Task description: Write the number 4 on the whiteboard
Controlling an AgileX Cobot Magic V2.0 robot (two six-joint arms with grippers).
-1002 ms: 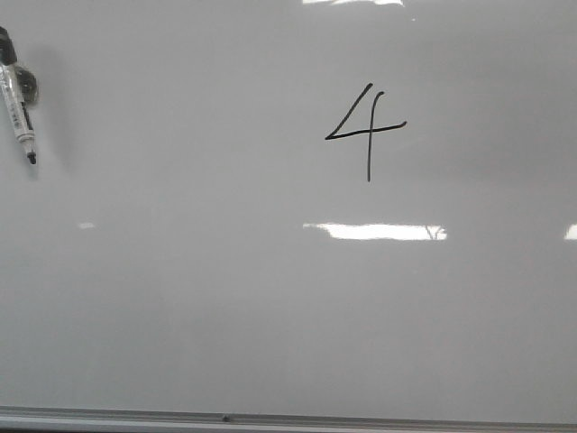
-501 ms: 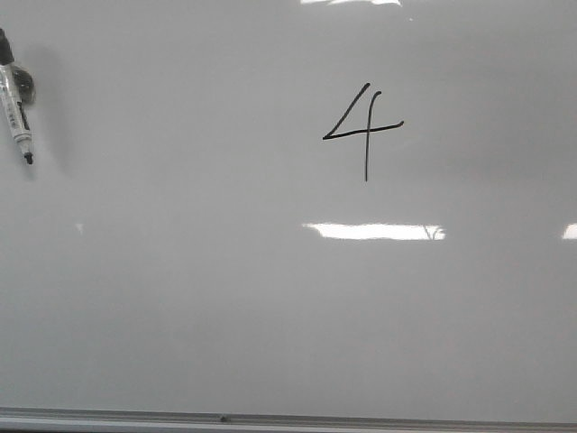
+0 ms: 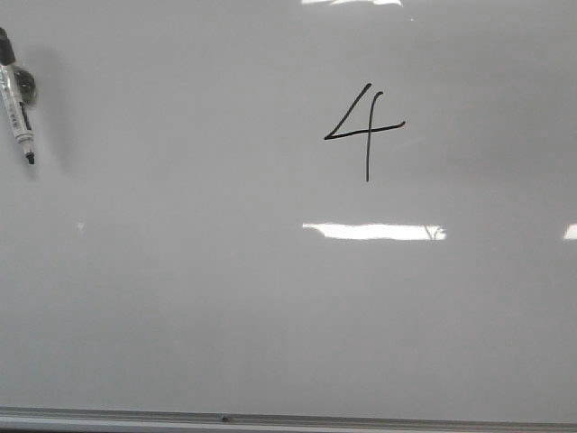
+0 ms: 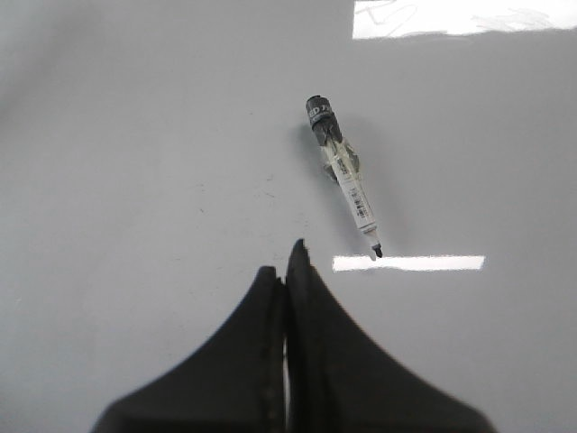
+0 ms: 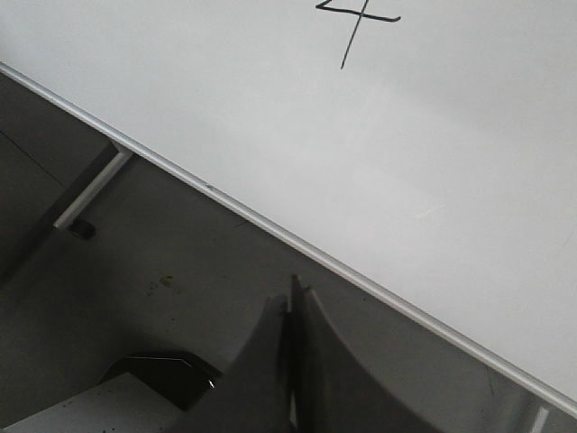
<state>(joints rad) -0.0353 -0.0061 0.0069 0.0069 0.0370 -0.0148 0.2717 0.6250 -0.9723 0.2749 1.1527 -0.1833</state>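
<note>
Marker (image 3: 16,101) lies uncapped on the whiteboard (image 3: 198,298), well apart from the number 4 (image 3: 364,132); we see our left hand (image 4: 288,257) and right hand (image 5: 294,290) both closed, empty.

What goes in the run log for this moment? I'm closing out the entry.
number 4: drawn on whiteboard | marker: lying on board, uncapped | left end effector: shut, empty | right end effector: shut, empty

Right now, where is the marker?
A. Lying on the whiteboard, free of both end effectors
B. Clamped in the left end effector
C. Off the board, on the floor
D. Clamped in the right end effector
A: the marker lies alone on the whiteboard, ahead of the shut, empty left end effector; the right end effector is also shut on nothing.
</note>
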